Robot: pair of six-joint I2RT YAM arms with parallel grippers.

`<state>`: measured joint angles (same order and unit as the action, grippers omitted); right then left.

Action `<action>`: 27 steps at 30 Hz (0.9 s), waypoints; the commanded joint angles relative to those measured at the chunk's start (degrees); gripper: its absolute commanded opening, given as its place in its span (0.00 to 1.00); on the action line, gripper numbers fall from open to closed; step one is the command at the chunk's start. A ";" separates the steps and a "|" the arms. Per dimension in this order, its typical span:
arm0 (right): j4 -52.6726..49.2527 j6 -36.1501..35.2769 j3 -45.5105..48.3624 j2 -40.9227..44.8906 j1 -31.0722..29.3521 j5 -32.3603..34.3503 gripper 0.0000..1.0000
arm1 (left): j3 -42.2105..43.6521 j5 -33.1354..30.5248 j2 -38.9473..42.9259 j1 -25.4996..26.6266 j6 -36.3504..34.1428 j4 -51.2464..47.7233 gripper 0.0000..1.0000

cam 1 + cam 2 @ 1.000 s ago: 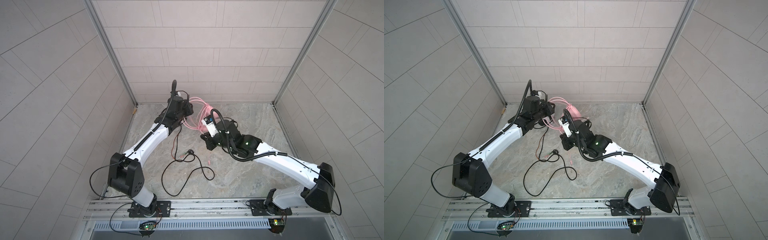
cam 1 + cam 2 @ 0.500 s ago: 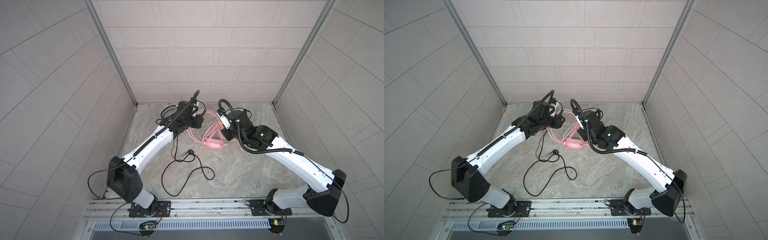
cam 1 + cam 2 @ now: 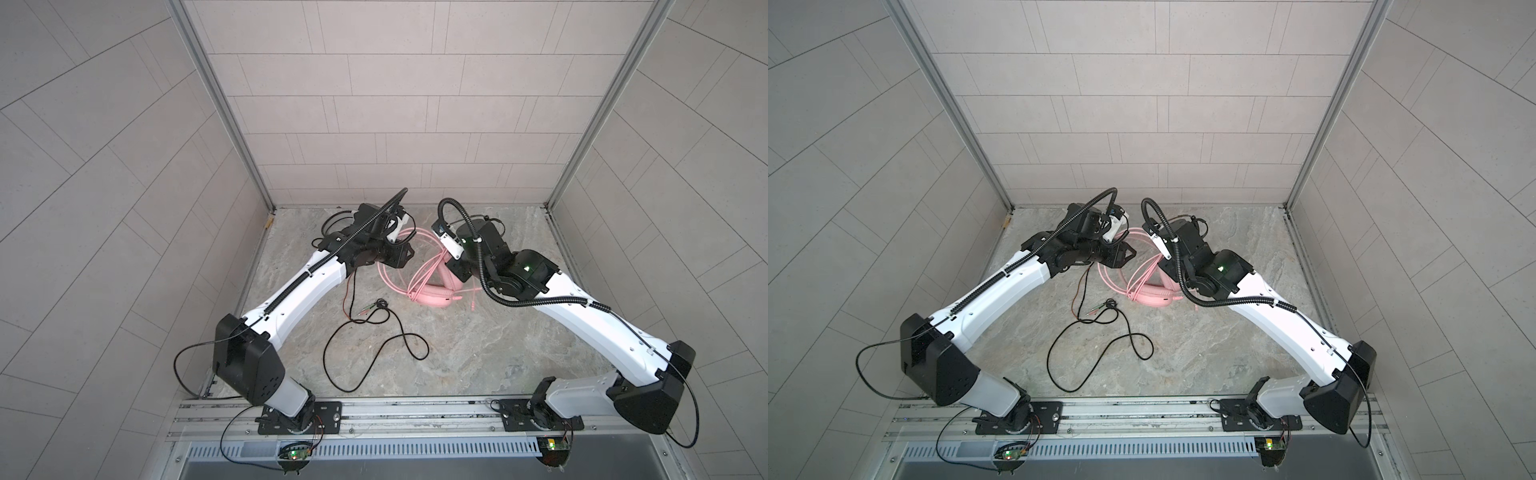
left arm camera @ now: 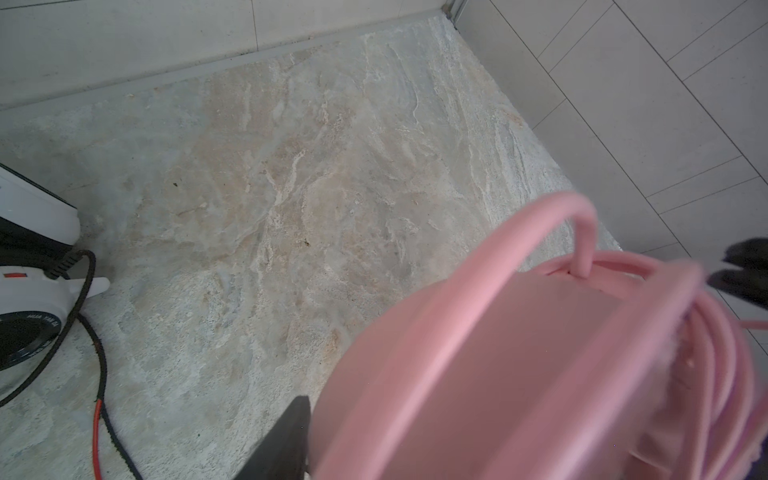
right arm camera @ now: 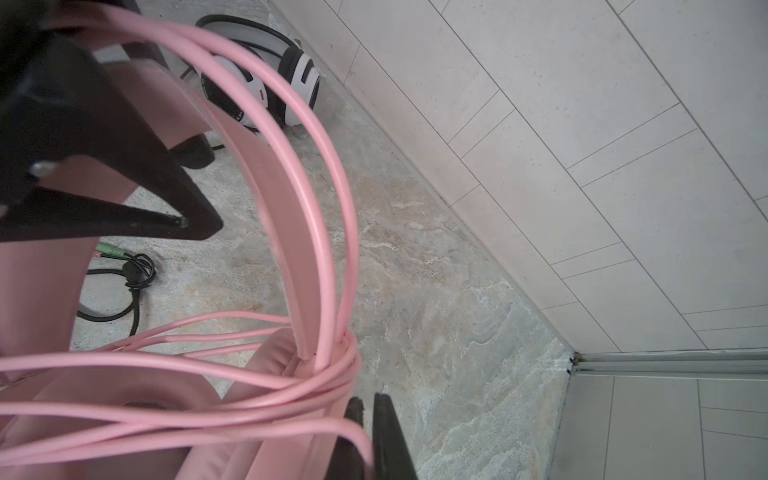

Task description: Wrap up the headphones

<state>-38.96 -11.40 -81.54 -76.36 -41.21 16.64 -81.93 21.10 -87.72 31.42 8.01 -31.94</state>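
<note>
The pink headphones (image 3: 436,293) (image 3: 1152,296) hang low over the stone floor between both arms, earcups downward. My left gripper (image 3: 405,254) (image 3: 1127,253) is shut on their headband (image 5: 286,199); one black finger (image 4: 291,436) shows beside the pink body (image 4: 519,374). Several loops of pink cable (image 5: 332,370) (image 3: 390,274) wind around the band above an earcup. My right gripper (image 5: 368,405) is shut on a strand of that cable. The white-and-black headphones (image 5: 266,79) (image 4: 29,291) lie by the back wall behind the left arm, and their thin black cable (image 3: 374,332) (image 3: 1100,332) sprawls over the floor.
The black cable's plugs (image 3: 365,309) (image 5: 112,252) lie in front of the left wrist. The back wall (image 3: 395,158) and the right corner post (image 5: 575,361) are close behind the grippers. Bare floor (image 3: 478,353) stretches toward the front rail.
Both arms swung right and the pink headphones came from near the back to mid-floor. The right gripper carried the cable right and back. Little has moved in the last half second.
</note>
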 commanded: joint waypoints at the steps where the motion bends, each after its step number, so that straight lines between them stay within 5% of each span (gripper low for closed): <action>1: 6.85 -1.43 0.20 2.55 1.57 11.34 0.04 | 2.07 6.33 3.27 0.75 -5.00 -8.21 0.00; 11: 8.67 -2.18 0.57 4.96 1.50 0.01 0.08 | -1.63 17.49 1.43 0.93 -10.74 -15.53 0.00; 21: 14.79 -3.67 6.31 8.51 3.11 3.47 0.10 | -2.47 32.79 1.83 -0.70 -12.14 -16.16 0.00; 27: 15.27 0.26 6.98 8.85 7.06 -3.10 0.14 | -1.77 40.72 2.88 -2.38 -13.13 -16.55 0.00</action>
<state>-29.39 -14.28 -74.22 -69.65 -36.97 12.64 -84.58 51.24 -86.78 29.17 -2.07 -42.52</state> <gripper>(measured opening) 0.134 0.526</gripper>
